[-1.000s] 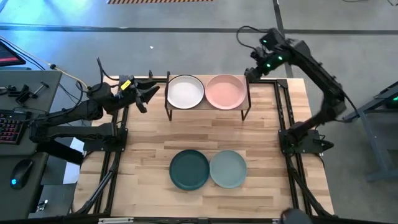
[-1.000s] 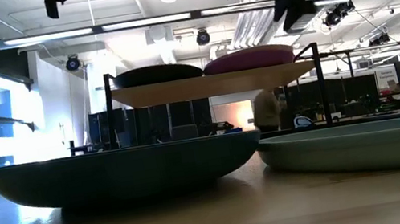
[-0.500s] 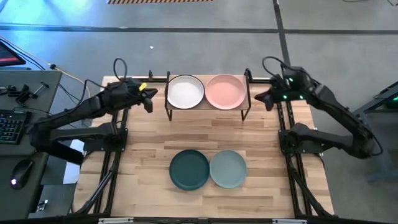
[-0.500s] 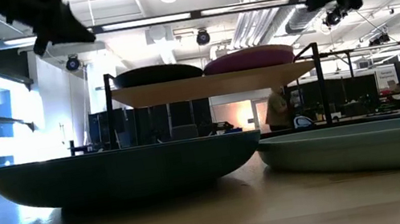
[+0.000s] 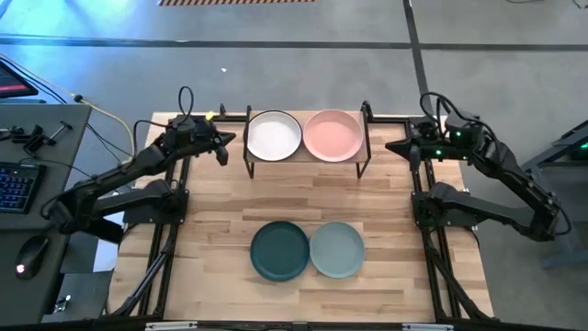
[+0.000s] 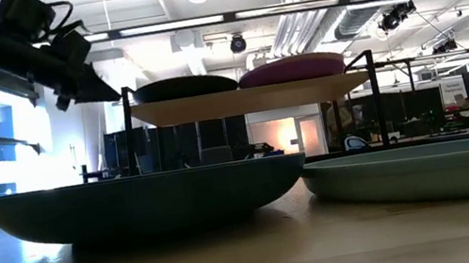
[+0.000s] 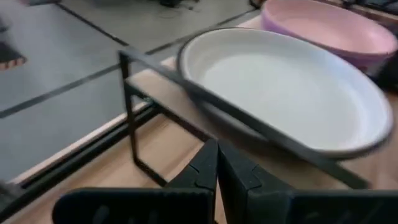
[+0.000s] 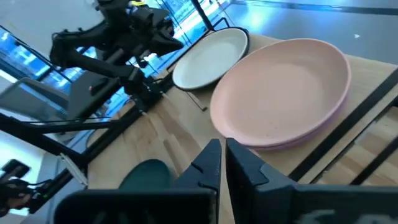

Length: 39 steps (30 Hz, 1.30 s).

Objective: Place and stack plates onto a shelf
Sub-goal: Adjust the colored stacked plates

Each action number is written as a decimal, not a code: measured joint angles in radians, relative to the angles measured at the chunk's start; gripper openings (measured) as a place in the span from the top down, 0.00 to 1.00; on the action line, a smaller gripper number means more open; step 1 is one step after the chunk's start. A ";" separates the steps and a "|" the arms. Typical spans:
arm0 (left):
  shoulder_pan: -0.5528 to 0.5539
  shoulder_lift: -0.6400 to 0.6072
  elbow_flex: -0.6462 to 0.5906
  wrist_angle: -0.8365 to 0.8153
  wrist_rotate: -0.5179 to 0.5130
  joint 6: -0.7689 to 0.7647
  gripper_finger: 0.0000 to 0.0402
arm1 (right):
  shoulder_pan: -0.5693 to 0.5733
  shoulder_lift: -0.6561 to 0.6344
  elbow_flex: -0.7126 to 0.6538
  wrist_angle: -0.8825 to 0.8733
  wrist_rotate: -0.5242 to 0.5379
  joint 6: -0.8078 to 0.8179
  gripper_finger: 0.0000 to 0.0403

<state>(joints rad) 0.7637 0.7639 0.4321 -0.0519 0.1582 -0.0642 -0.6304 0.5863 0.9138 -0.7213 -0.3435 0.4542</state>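
The shelf (image 5: 306, 158) stands at the far middle of the table. On it lie a cream-white plate (image 5: 273, 135) and a pink plate (image 5: 333, 135). From the side, the low view shows a black plate (image 6: 184, 87) and a purple plate (image 6: 291, 69) on the shelf board. A dark teal plate (image 5: 280, 250) and a pale blue-green plate (image 5: 337, 250) rest side by side on the tabletop near the front. My left gripper (image 5: 223, 142) hangs shut just left of the shelf. My right gripper (image 5: 390, 147) hangs shut just right of it. Both hold nothing.
Black arm frames (image 5: 170, 230) run along the table's left and right sides. A desk with a keyboard (image 5: 14, 184) stands beyond the left edge. Bare wood lies between the shelf and the two near plates.
Both grippers have shut with nothing in them. My right gripper has swung from above the shelf's far right corner toward the table's right edge. My left gripper has come down beside the shelf's left end. No plate has moved.
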 joint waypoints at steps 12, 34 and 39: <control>0.041 0.167 -0.027 0.198 0.109 -0.033 1.00 | 0.019 0.022 0.001 0.084 0.003 0.017 0.99; 0.023 0.258 -0.026 0.320 0.155 -0.092 1.00 | 0.019 0.042 0.001 0.091 0.000 -0.003 1.00; 0.014 0.277 -0.026 0.345 0.154 -0.109 1.00 | 0.019 0.042 0.001 0.091 0.000 -0.010 1.00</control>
<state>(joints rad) 0.7776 1.0405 0.4057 0.2928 0.3122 -0.1734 -0.6109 0.6281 0.9150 -0.6308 -0.3439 0.4446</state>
